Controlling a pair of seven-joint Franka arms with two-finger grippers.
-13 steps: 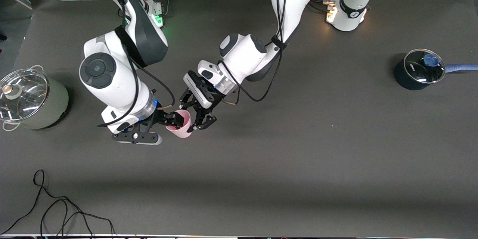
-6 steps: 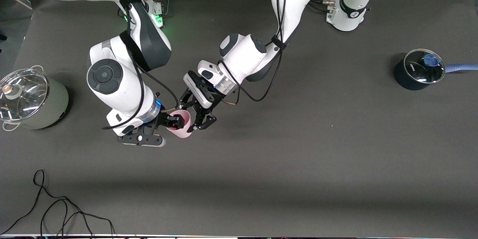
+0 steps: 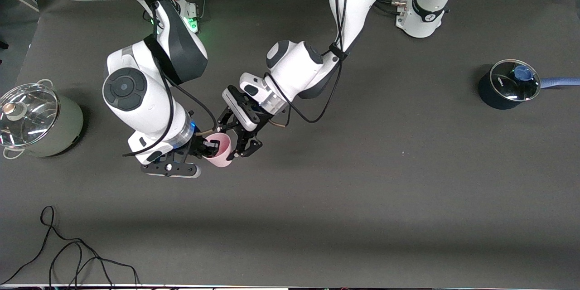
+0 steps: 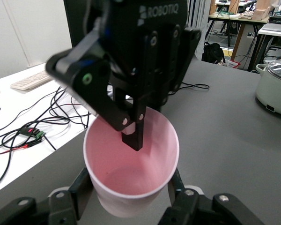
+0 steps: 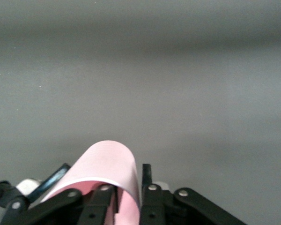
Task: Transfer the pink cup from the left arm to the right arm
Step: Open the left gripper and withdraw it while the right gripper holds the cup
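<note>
Both arms are wearing glossy white shells with dark grey bands at the joints. The right arm (image 3: 136,95) is showing a round dark grey cap with a small centre dot on its big elbow joint, and a blue light is glowing at its wrist. The left arm (image 3: 308,59) is carrying thin black cables that are looping loose along its links and are strapped down with a black band. The right gripper (image 3: 209,146) is showing black metal linkage with silver screw heads, a green dot on one link, and white ROBOTIQ lettering. The left gripper (image 3: 235,142) is showing matching black links with silver rivets
</note>
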